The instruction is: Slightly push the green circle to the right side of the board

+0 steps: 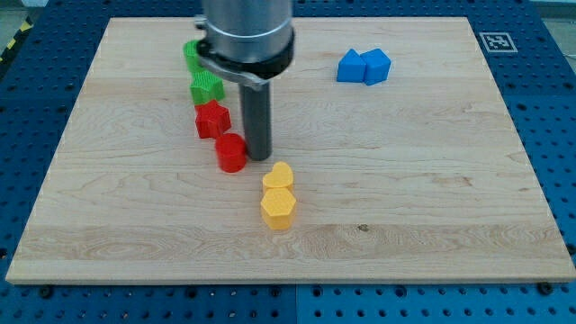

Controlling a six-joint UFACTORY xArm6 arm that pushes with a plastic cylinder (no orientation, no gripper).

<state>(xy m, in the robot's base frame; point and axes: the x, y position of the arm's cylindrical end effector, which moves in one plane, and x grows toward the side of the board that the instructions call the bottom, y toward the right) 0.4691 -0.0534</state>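
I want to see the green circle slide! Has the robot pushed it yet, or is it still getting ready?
Nothing looks done yet: the green circle sits at the view's top left, half hidden behind the arm. In hand: my tip rests beside the red circle, well below the green one. Left: reach its left side and nudge it rightward.

A pale wooden board (405, 180) with fine grain and a smooth matt finish is seen. The green (206, 88), red (212, 119), yellow (277, 208) and blue (364, 67) blocks look like smooth plastic with a faint sheen. The rod (257, 121) appears dark and matt, its collar (247, 31) brushed grey metal. Around the board, a blue perforated bench (540, 72) is seen.
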